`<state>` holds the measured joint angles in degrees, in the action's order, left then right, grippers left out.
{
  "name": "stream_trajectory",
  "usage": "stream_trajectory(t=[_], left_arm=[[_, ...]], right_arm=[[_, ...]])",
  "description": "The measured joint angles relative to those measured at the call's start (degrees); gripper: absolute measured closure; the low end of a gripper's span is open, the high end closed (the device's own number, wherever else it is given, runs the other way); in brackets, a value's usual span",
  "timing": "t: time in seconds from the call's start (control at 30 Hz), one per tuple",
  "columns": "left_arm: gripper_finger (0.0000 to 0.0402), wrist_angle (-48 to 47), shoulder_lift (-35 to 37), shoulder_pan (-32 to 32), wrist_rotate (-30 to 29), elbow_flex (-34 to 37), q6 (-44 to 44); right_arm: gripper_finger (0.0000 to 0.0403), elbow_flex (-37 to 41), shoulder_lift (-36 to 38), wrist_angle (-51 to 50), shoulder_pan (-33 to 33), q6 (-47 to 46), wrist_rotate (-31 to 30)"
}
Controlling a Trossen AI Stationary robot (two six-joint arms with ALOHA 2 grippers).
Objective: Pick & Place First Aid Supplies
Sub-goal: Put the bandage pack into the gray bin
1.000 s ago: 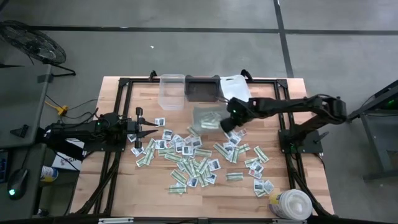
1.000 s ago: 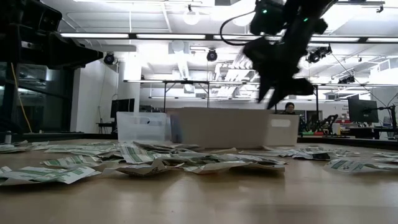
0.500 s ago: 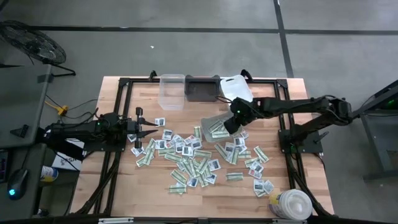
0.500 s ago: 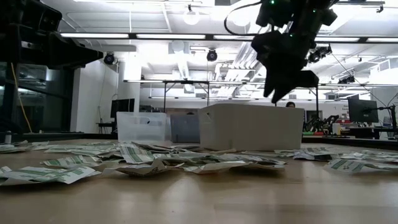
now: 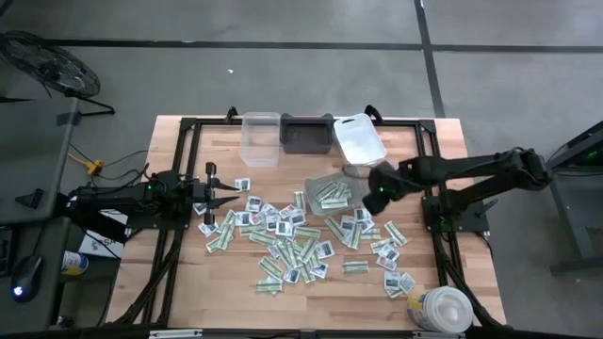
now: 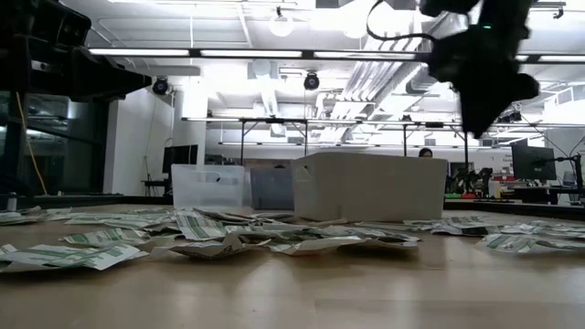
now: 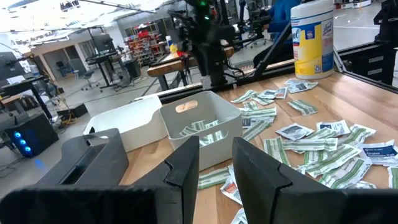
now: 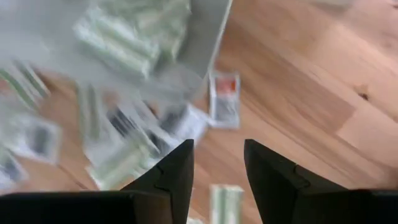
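Observation:
The first aid supplies (image 5: 287, 237) are several small green-and-white and white packets strewn over the middle of the wooden table. More of them lie inside a pale bin (image 5: 320, 179) standing among them. My right gripper (image 5: 372, 198) hangs above the table just right of that bin, pointing steeply down, open and empty (image 8: 217, 146). It stands high in the low view (image 6: 480, 123). My left gripper (image 5: 224, 198) waits level at the pile's left edge, open with nothing between its fingers (image 7: 214, 149).
A clear bin (image 5: 261, 138), a dark bin (image 5: 306, 135) and a white bin (image 5: 358, 138) stand along the far edge. A round white tub (image 5: 441, 309) sits at the near right corner. Black frame rails (image 5: 179, 235) run along both sides.
The pale bin has shifted a little toward the near right and come to rest among the packets. My right gripper has then drawn away from it toward the table's right edge, rising and tipping more steeply downward. The bin stays where it stopped.

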<state>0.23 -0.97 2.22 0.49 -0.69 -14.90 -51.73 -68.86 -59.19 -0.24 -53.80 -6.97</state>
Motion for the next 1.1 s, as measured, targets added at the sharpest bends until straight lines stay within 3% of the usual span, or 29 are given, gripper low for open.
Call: stream_trajectory(t=[0.17,0.43,0.63,1.1], left_arm=[[0.0305,0.0,0.0,0.0,0.0,0.0,0.0],[0.0305,0.0,0.0,0.0,0.0,0.0,0.0],[0.0305,0.0,0.0,0.0,0.0,0.0,0.0],[0.0305,0.0,0.0,0.0,0.0,0.0,0.0]], right_arm=[[0.0268,4.8,0.0,2.7,2.3,13.5,-1.6],[0.0268,14.5,-0.1,18.0,2.3,29.2,-6.5],[0.0268,17.9,-1.0,28.1,2.3,33.6,-7.6],[0.0268,13.5,-10.7,40.4,1.3,33.4,-7.4]])
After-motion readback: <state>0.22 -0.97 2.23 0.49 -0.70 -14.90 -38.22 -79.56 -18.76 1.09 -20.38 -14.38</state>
